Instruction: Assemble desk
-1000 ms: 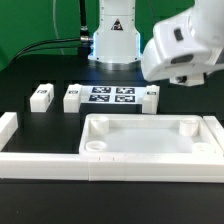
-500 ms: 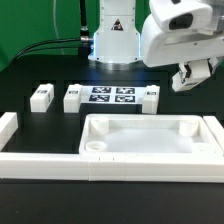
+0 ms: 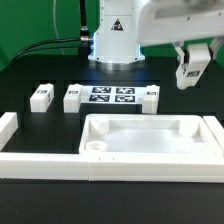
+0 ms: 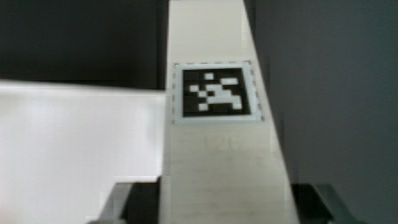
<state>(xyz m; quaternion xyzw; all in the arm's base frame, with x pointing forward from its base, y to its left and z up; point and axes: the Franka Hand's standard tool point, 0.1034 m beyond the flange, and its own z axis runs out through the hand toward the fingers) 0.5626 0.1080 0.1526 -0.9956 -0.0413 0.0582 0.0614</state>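
Tool (image 3: 193,62) pinches a white tagged desk leg (image 4: 217,150); I see it held above the counter (image 3: 178,102), beyond the desktop (image 3: 140,117).

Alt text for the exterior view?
The gripper holds a white tagged leg in the air at the exterior view's right. The desk top lies near the camera beside white rails; three more legs and the marker board lie behind it on the black table.

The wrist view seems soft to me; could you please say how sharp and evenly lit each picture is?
Wrist view: the leg held in the end effector is soft, its tag slightly smeared, the background dark. Exterior view: evenly lit, the desk top bright white with faint shadows inside its rim.
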